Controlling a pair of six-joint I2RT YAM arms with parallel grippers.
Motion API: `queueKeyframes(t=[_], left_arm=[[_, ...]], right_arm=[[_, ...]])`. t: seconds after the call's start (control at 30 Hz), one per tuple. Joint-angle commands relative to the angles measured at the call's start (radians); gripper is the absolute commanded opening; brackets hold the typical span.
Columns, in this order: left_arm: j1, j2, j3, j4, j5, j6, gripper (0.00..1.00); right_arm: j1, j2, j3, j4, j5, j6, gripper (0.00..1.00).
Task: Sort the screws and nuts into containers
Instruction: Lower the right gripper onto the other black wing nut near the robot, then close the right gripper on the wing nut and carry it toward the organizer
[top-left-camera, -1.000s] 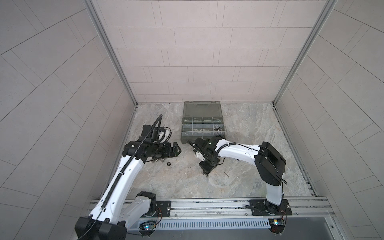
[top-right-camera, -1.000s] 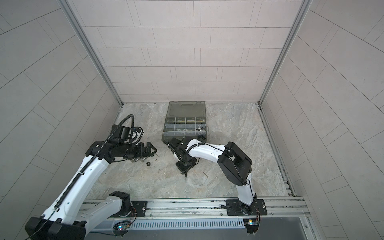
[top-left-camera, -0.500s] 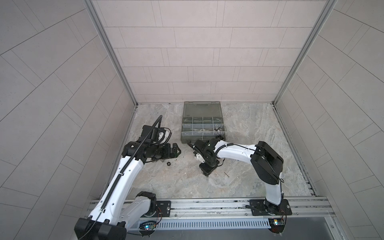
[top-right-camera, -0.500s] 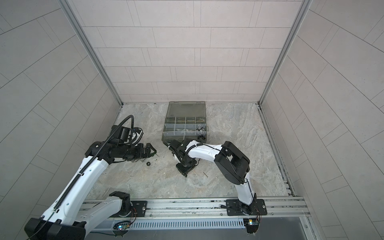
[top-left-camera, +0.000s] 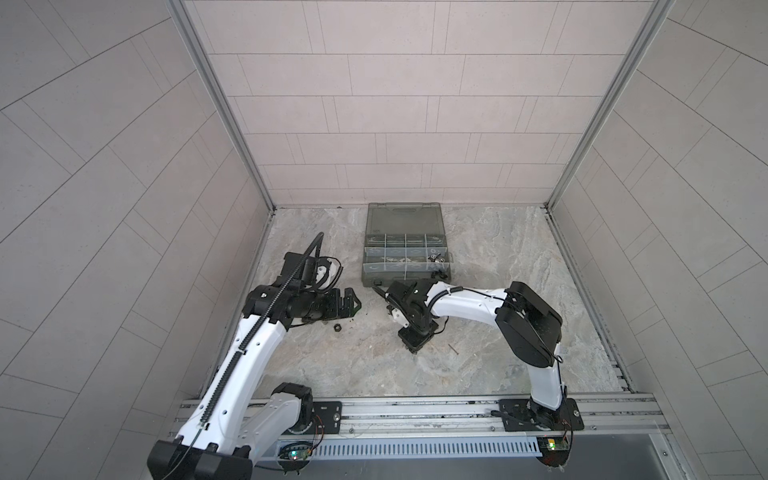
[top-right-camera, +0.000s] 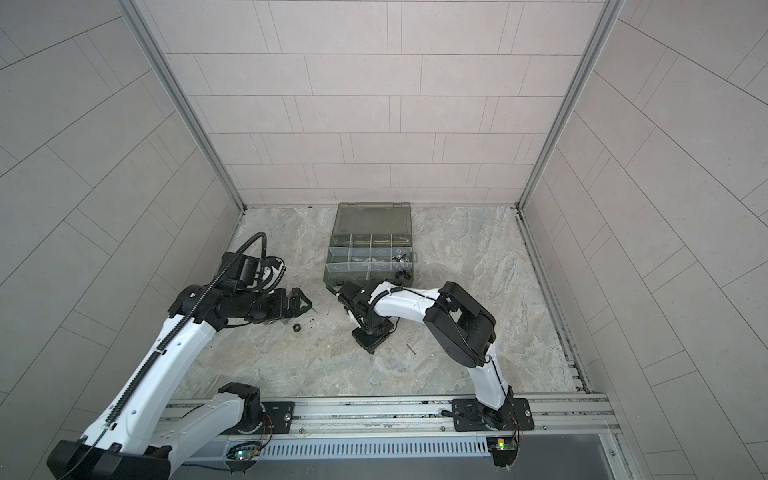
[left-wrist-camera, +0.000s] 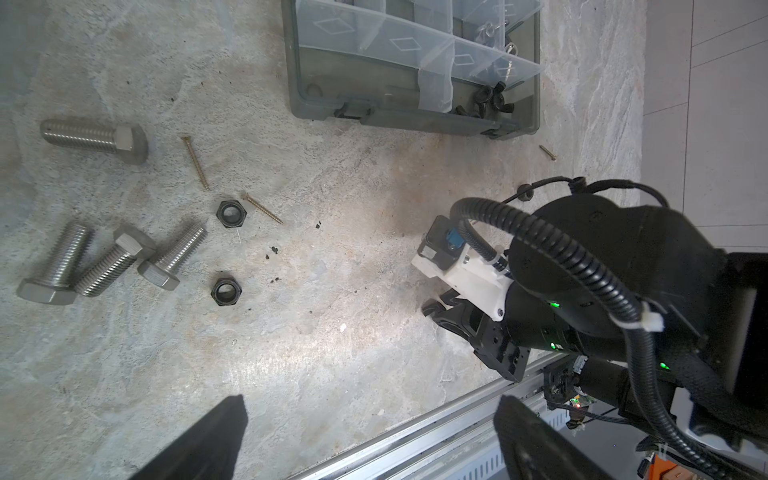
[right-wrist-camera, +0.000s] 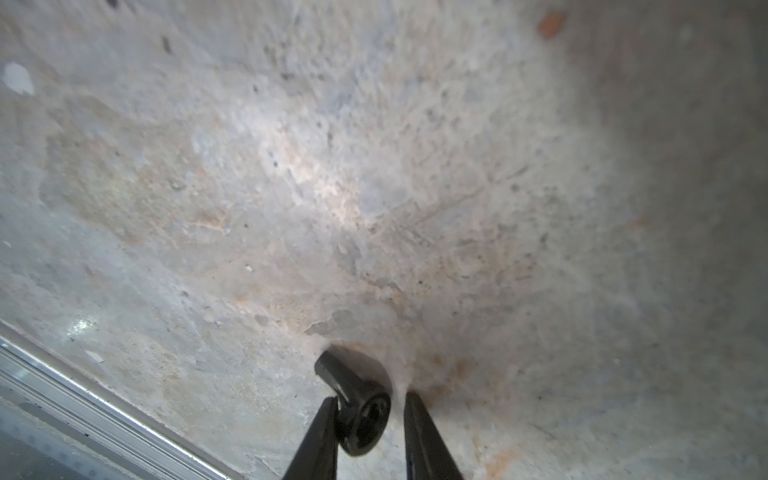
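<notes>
**Right hand astride a black wing nut; left hand spread wide**

*Top views.* Both top views take in the whole table (top-left-camera: 316, 365). The organizer case (top-left-camera: 382, 279) lies open near the back wall, its lid (top-left-camera: 405, 218) flat behind it. The left hand (top-left-camera: 352, 304) hovers at the left, released, jaws wide. The right hand (top-left-camera: 415, 344) points down at the table just in front of the case; what it encloses is hidden here. The near right compartment holds black wing nuts (top-left-camera: 440, 272); the one behind it holds silver pieces (top-left-camera: 434, 257).

*Left wrist view.* Shown clearly only here, loose on the table outside the case: four silver bolts (left-wrist-camera: 95, 137), three black hex nuts (left-wrist-camera: 231, 214) and three thin brass-coloured screws (left-wrist-camera: 195, 162).

*Right wrist view.* Only this view shows a lone wing nut (right-wrist-camera: 361, 419) tipped on edge between the right fingers (right-wrist-camera: 320, 436). One finger touches it and the other stands just apart, so it is not yet clamped.

*Change.* Against the views a second earlier, both arms and the case stand nearly where they were.
</notes>
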Motion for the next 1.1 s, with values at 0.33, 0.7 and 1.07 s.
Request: queueKeyframes(t=[0.33, 0.7, 1.07], left_arm=[[0.005, -0.014, -0.007, -0.016, -0.005, 0.000, 1.00], [0.005, -0.004, 0.009, 0.007, -0.016, 0.001, 1.00], [0.004, 0.023, 0.033, 0.073, -0.051, -0.004, 1.00]], right_arm=[[0.005, 0.025, 0.008, 0.001, -0.004, -0.002, 0.14], [-0.030, -0.008, 0.029, -0.022, 0.002, -0.002, 0.09], [-0.149, -0.027, 0.149, -0.105, 0.011, -0.039, 0.08]])
